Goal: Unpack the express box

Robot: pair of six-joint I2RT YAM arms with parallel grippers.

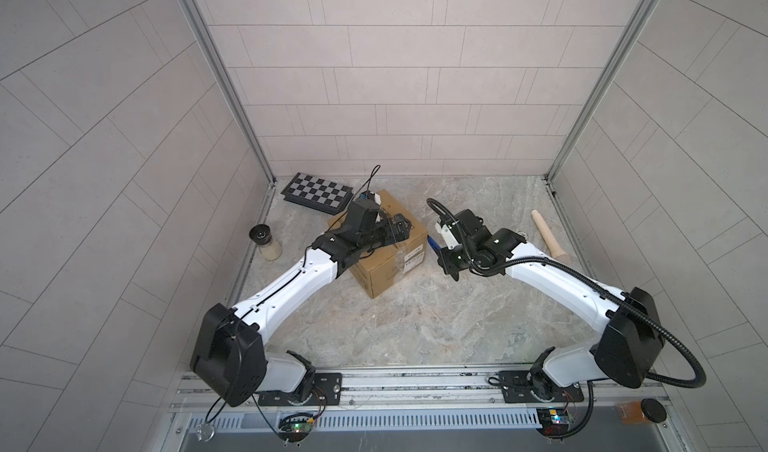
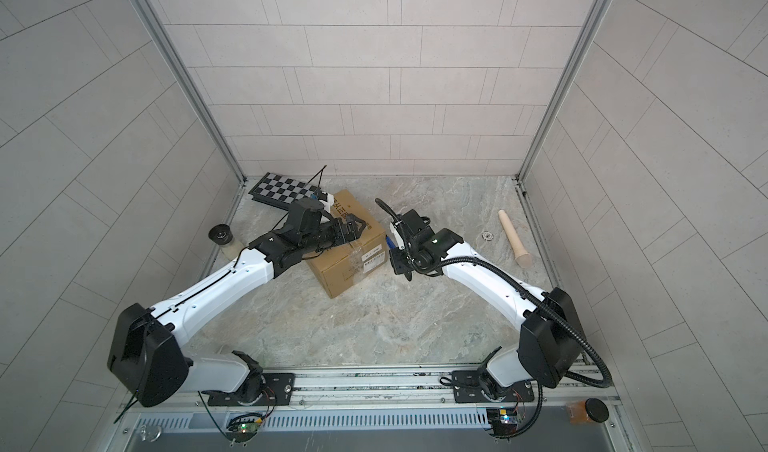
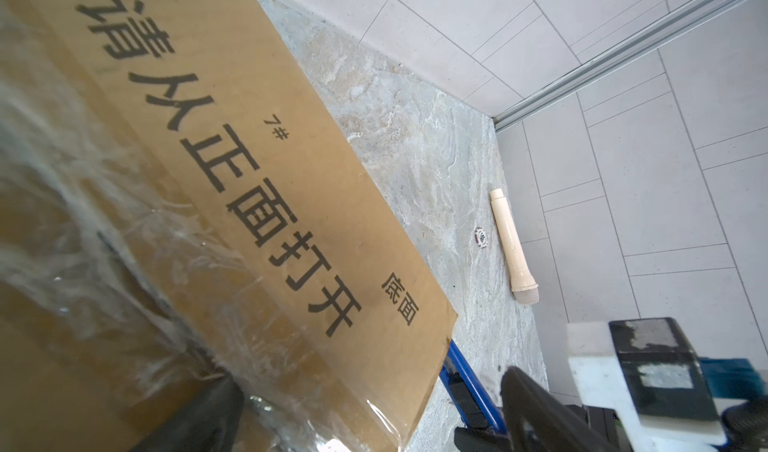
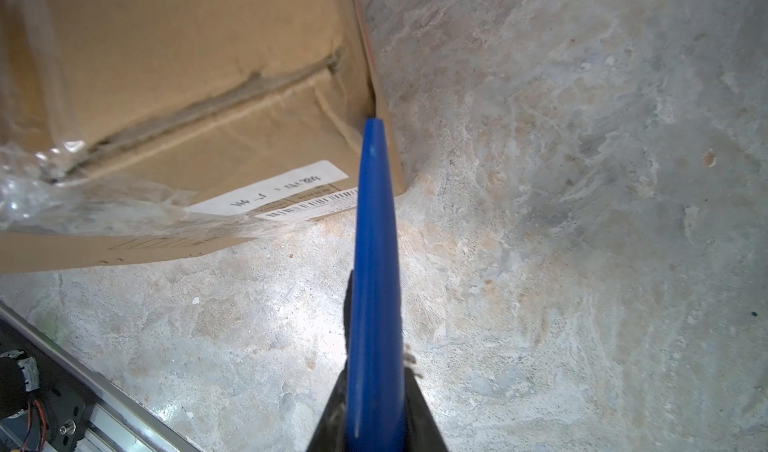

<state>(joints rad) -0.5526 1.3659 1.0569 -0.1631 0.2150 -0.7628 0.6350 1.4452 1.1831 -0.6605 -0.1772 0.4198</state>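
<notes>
Top views, near to far: veined grey marble-pattern tabletop (image 1: 415, 329); express box (image 1: 376, 273), brown corrugated cube left of centre, top seam under crinkled clear tape, white label (image 1: 414, 258) at its right edge. Left gripper (image 1: 400, 230) sits over the box top, jaws spread wide. Right gripper (image 4: 376, 408), just right of the box, pinches a tapered blue plastic tool (image 4: 374, 242), tip at the box's side edge. Left: clear jar (image 1: 266, 244), black lid, pale grains inside. Right: cream turned peg (image 1: 547, 234). Far left: flat checkered board case (image 1: 318, 192).
</notes>
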